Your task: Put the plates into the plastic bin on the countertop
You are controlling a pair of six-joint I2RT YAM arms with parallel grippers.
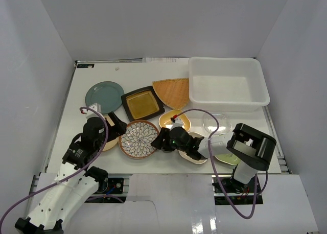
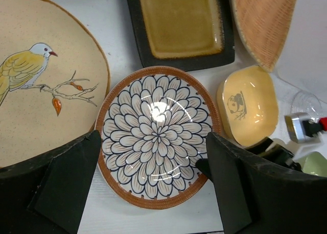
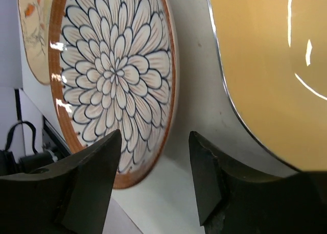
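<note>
your left fingers [image 2: 66, 178]: spread wide, empty, high up, left of the petal plate [image 2: 157, 134]
your right fingers [image 3: 92, 172]: partly apart, empty, low between petal plate and yellow plate [image 3: 271, 65]

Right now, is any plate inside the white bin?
No, the white bin shows only its bare floor; the flower plate and the other plates lie outside it.

Nine plates sit on the tabletop [image 1: 102, 73]: one teal round plate [image 1: 104, 96], one black-rimmed yellow rectangle [image 1: 142, 103], one woven fan tray [image 1: 172, 91], one petal-patterned round plate [image 1: 138, 138], one tan oval plate [image 2: 51, 116], one clear glass plate [image 1: 217, 122] and three squares: yellow square [image 1: 176, 121], cream square [image 1: 200, 158], green square [image 1: 227, 159]. There is one plastic bin [image 1: 227, 98].
</note>
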